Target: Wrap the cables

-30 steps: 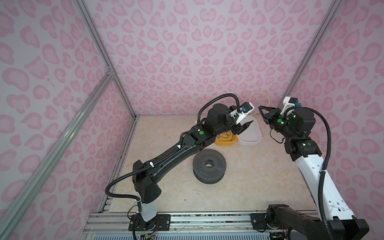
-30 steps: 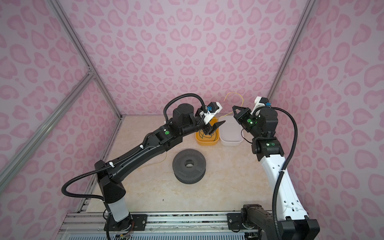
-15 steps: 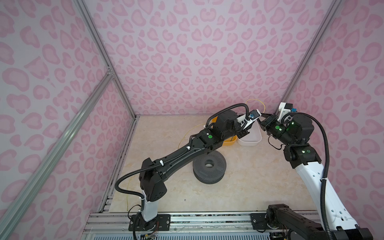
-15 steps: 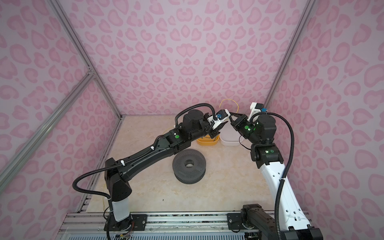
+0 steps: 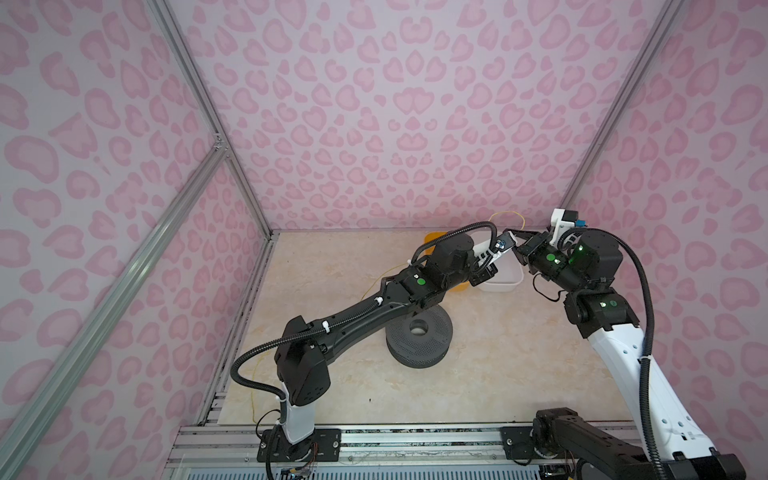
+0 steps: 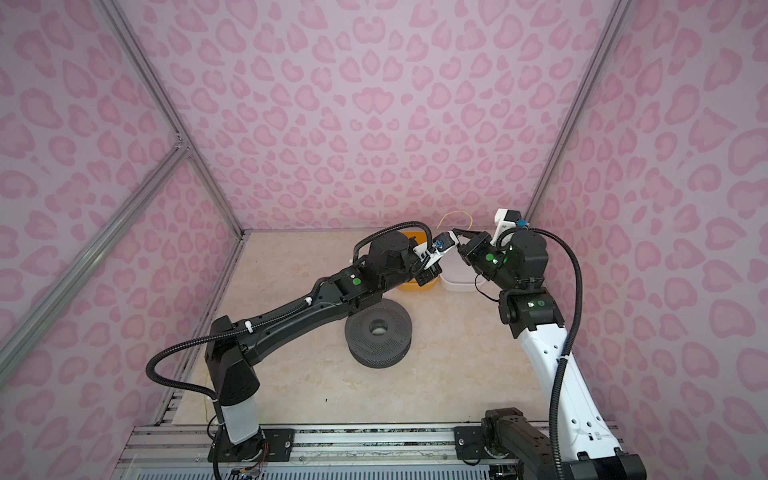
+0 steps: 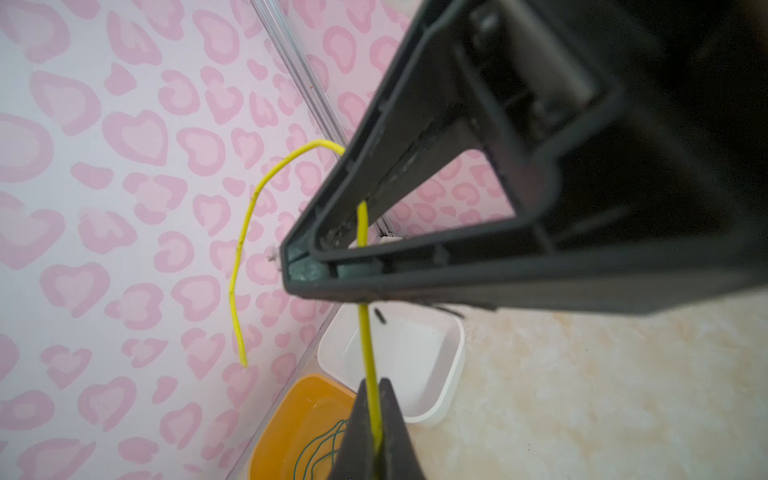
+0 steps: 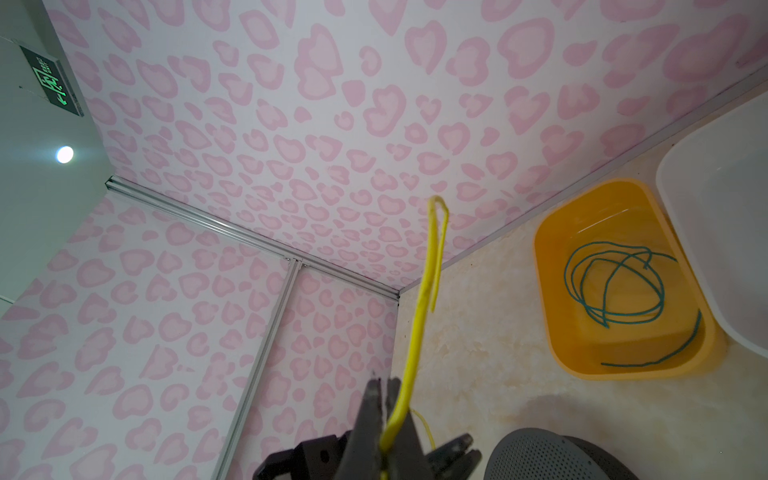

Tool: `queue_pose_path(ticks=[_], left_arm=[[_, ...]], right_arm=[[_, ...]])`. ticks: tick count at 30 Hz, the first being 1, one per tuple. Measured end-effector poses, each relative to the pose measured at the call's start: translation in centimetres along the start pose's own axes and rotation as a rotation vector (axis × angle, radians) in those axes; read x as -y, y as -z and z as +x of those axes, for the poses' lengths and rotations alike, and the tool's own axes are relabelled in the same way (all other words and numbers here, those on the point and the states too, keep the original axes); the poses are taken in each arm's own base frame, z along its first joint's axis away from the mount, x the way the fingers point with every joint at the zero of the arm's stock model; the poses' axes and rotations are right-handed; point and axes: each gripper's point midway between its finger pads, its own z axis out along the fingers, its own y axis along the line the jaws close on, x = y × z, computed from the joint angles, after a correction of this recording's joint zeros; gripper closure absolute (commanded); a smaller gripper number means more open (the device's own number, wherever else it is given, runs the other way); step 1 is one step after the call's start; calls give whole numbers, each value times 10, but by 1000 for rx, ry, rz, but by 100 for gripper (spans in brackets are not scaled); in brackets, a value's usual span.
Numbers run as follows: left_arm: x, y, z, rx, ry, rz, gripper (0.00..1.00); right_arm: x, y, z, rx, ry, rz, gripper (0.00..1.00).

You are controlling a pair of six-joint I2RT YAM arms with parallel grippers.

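Near the tabletop's (image 5: pixel 498 353) far edge, the dark green cable (image 8: pixel 623 325) waits coiled in the orange bin (image 8: pixel 548 307). Above it, our left tool (image 7: pixel 375 399) is clenched on the pale yellow cable (image 7: pixel 239 257). Our right tool (image 8: pixel 384 386) pinches the same strand close by, probably so we can form a loop between them.

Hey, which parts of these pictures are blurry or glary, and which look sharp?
Left wrist view: the right tool is blurred up close, the yellow cable crisp. Right wrist view: a ceiling lamp glares, the right tool is soft, the green cable sharp. Both top views: evenly lit, no glare.
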Motion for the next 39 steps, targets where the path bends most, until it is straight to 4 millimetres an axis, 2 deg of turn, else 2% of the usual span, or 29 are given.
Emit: queue_pose_path(ticks=[7, 15, 19, 31, 39], left_arm=[[-4, 13, -5, 36, 2, -21, 96], [-7, 25, -6, 75, 5, -27, 96], [-8, 30, -10, 99, 6, -32, 96], [-8, 40, -10, 105, 32, -32, 96], [-6, 48, -8, 114, 40, -31, 96]], right_arm=[[-10, -4, -1, -58, -20, -38, 100], [-10, -11, -1, -172, -119, -91, 100], [-16, -9, -6, -194, -132, -120, 100], [-22, -8, -34, -139, -149, -158, 98], [-33, -2, -64, -69, -107, -174, 100]])
